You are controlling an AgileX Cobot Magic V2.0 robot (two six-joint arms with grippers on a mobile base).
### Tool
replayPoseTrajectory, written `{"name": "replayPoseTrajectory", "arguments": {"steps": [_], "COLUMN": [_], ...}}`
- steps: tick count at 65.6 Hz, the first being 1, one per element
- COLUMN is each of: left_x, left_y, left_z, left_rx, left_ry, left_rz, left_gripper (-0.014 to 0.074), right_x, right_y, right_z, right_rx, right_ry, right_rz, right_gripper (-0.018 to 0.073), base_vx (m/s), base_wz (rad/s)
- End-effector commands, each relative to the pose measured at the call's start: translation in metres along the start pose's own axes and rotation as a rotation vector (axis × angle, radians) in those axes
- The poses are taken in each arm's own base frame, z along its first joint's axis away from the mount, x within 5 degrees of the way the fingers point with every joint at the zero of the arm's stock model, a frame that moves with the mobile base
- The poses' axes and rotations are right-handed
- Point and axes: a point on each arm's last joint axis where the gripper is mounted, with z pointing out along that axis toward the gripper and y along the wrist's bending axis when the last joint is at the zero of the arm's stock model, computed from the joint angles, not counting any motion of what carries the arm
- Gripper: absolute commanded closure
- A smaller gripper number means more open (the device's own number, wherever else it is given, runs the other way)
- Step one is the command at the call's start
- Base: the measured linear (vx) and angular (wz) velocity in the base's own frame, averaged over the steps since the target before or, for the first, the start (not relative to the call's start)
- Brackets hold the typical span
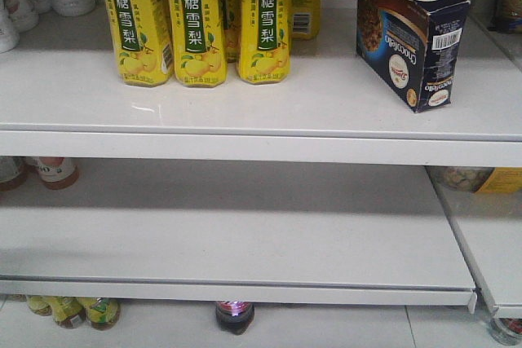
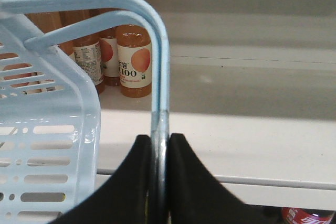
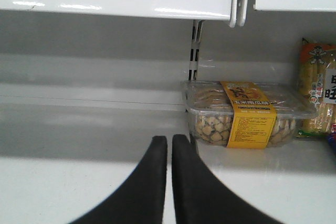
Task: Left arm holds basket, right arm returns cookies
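The cookies stand on the upper shelf, over at its right end, well apart from the row of yellow drink bottles further left. The navy box rests on one long narrow edge, its long axis running from the shelf's front back toward the rear, skewed so the near end sits further right than the far end. The printed face with the cookie photo looks left toward the bottles, and the barcode is on the near end face just below its top edge. Nothing touches the box.

Seen from the left wrist, the left gripper has its black fingers pinched on the thin blue handle of the basket, the handle rising straight up from between them and bending over to the left. The basket's slotted wall hangs just left of the fingers. Orange juice bottles stand behind on a shelf.

From the right wrist, the right gripper has its fingers nearly together, only a narrow slit between them, and nothing held. It sits above a white lower shelf; a clear snack tub with a yellow band lies just beyond to the right.
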Motion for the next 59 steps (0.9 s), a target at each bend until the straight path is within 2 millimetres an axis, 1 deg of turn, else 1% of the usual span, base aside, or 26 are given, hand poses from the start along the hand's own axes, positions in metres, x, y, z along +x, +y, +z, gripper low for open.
{"name": "replayPoseTrajectory", "arguments": {"steps": [1,59], "left_x": [-0.0165,-0.0165], "left_y": [0.0002,0.0002], "left_z": [-0.0043,-0.0043], "left_rx": [-0.007,-0.007], "left_ry": [-0.137,-0.137], "left_rz": [0.024,0.024], "left_gripper": [0.0599,0.0599], "right_x": [-0.0001,-0.0001], "right_y": [0.0008,0.0007], "right_z": [0.0019,0.0019], "right_rx": [-0.007,-0.007], "right_ry": [-0.047,-0.045], "right_rz": [-0.019,-0.008], "right_gripper": [0.0562,0.0562], "base_vx": [0.0,0.0], "base_wz": [0.0,0.0]}}
